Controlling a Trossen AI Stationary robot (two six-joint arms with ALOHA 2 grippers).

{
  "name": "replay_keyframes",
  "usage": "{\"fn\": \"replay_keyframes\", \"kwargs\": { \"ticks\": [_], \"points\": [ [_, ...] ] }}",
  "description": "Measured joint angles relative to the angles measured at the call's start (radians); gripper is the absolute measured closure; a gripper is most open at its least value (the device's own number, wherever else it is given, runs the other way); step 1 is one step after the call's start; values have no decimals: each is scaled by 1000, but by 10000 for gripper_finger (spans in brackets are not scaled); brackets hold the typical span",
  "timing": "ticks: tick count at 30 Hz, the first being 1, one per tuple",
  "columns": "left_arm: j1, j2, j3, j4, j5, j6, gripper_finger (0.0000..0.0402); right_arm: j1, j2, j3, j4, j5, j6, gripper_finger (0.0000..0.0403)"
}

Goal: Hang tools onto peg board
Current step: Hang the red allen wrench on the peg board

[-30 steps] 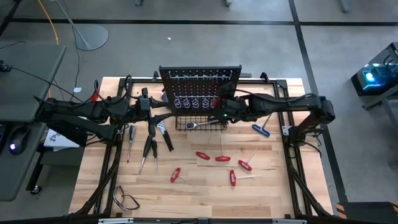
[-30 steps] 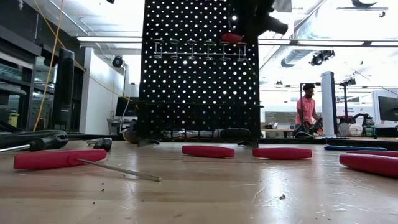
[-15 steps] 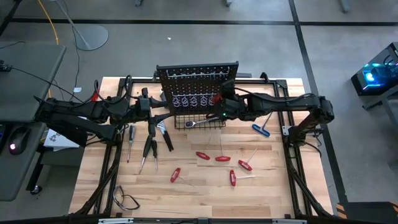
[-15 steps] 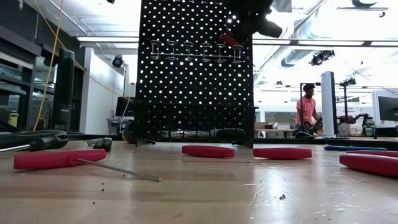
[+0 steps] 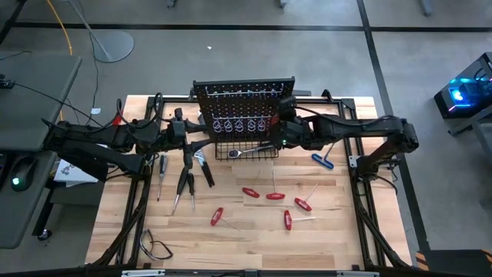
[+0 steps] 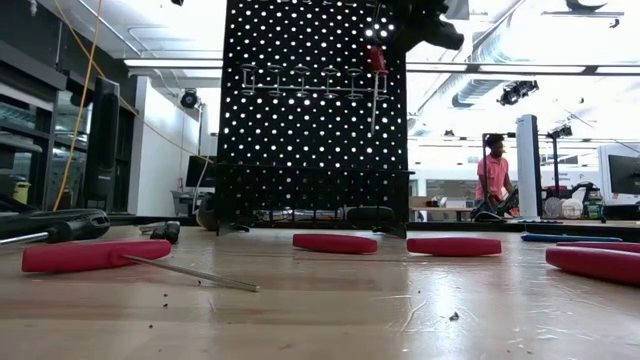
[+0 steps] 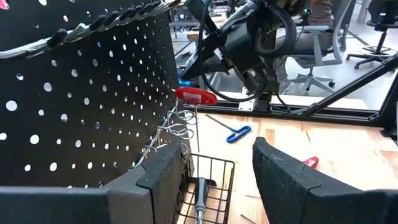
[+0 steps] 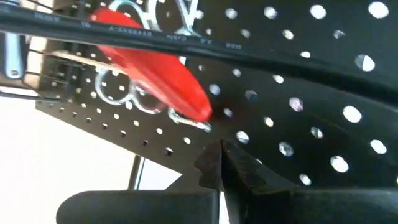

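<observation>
The black peg board (image 5: 244,96) stands upright at the table's far side, with a wire basket (image 5: 246,154) at its base. A red-handled tool (image 6: 377,60) hangs from a wire hook on the board, shaft pointing down. It also shows in the right wrist view (image 8: 155,71). My right gripper (image 8: 221,152) is shut and empty, just off the board beside that tool. My left gripper (image 7: 217,146) stands open at the board's left side, fingers level, with the basket (image 7: 211,180) between them. More tools lie on the table. My left gripper has one finger (image 7: 165,171) close against the peg board's face (image 7: 74,99), coming level from the table's left. I cannot tell whether it touches the board.
A silver ratchet (image 5: 246,152) lies in the basket. Red-handled tools (image 5: 275,196) are scattered mid-table, and a blue T-shaped tool (image 5: 323,160) lies to the right. Black pliers (image 5: 187,183) and a screwdriver (image 5: 162,165) lie to the left. A black cable loop (image 5: 157,248) sits near the front left.
My right gripper has let go of the red-handled tool and drawn back and up from the board. The tool was level in the gripper and now hangs from the hook, shaft down. The peg board has shifted slightly toward the table's left.
</observation>
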Motion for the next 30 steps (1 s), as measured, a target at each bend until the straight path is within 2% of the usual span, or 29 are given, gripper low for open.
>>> {"fn": "replay_keyframes", "kwargs": {
  "ticks": [11,15,19,23,25,28,30],
  "points": [
    [0,0,0,-3,-23,0,222,1,-25,2,13,32,9,402],
    [0,0,0,-21,-24,0,222,15,-59,2,19,35,129,403],
    [0,0,0,-26,-25,0,222,41,-109,3,20,-22,408,403],
    [0,0,0,-25,-26,0,222,56,-151,4,34,-217,843,402],
    [0,0,0,-20,-26,0,222,54,-161,4,39,-270,1045,399],
    [0,0,0,-20,-27,0,222,54,-160,4,50,-289,1274,377],
    [0,0,0,-21,-27,0,222,49,-154,4,60,-290,1393,346]
  ]
}}
